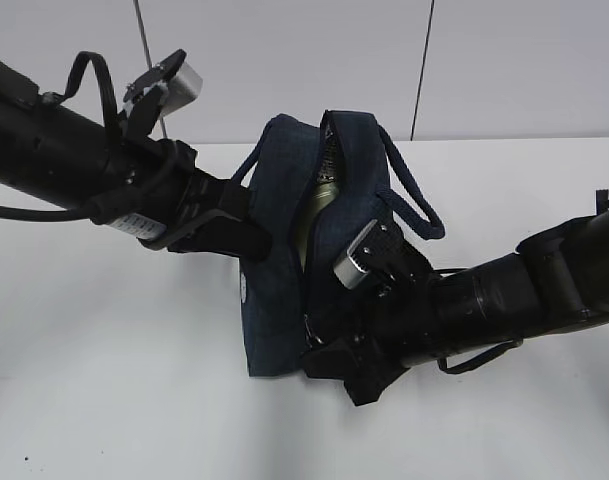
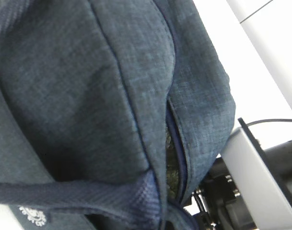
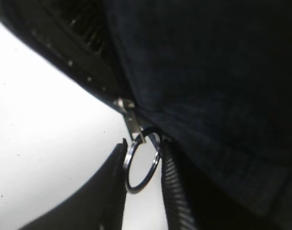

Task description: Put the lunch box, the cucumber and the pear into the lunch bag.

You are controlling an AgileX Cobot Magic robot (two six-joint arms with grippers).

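Right fingers [image 3: 114,191] apparently parted.

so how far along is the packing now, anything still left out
No lunch box, cucumber or pear shows on the table, and something pale green sits inside the lunch bag, so packing looks done, though contents are mostly hidden. The right hand brackets the zipper ring; the left arm steadies the bag. The zipper remains partly open.

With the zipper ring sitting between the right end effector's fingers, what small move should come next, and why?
Probably close the right end effector on the metal ring pull. The ring hangs between its fingers, not yet pinched, and the lunch bag still gapes along its zipper, with something pale green inside. The left end effector, hidden against the bag's other side, seems to brace it.
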